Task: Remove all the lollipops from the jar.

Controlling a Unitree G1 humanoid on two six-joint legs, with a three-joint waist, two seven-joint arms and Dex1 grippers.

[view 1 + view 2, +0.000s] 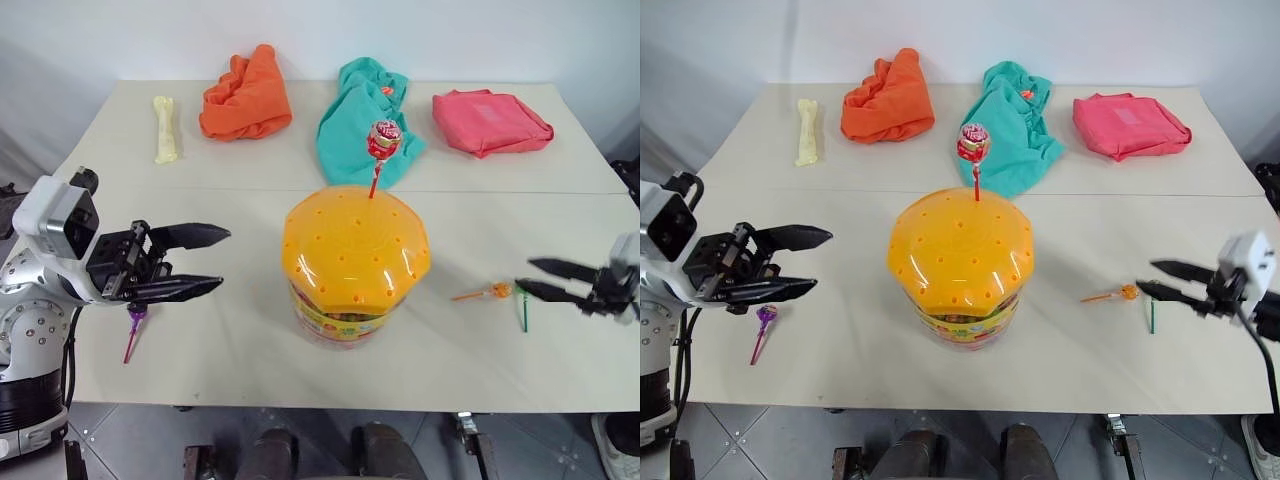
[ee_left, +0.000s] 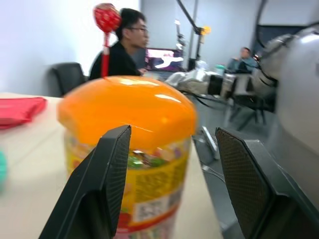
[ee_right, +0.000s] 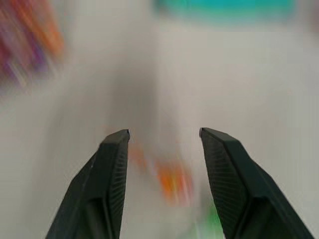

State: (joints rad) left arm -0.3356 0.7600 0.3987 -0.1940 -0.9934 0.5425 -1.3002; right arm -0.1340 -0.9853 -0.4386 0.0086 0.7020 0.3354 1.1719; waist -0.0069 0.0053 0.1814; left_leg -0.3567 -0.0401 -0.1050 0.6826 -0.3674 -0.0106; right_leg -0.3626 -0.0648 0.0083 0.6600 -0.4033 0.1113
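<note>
red-stick lollipop [image 1: 383, 141] stands upright in jar [image 1: 355, 262] lid.

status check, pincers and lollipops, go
Both pincers open and empty: left pincer, right pincer. One red-stick lollipop still in the jar; purple, orange, green lollipops on the table. Nothing blocking.

Along the far edge of the white table [image 1: 250, 370] lie four things in a row. A pale bone toy [image 1: 165, 129] sits at about eleven o'clock, lengthwise front to back. Beside it, an orange cloth [image 1: 247, 96] lies bunched up. A teal cloth [image 1: 362, 120] sprawls near twelve o'clock. A folded pink cloth [image 1: 490, 121] rests at one o'clock.
</note>
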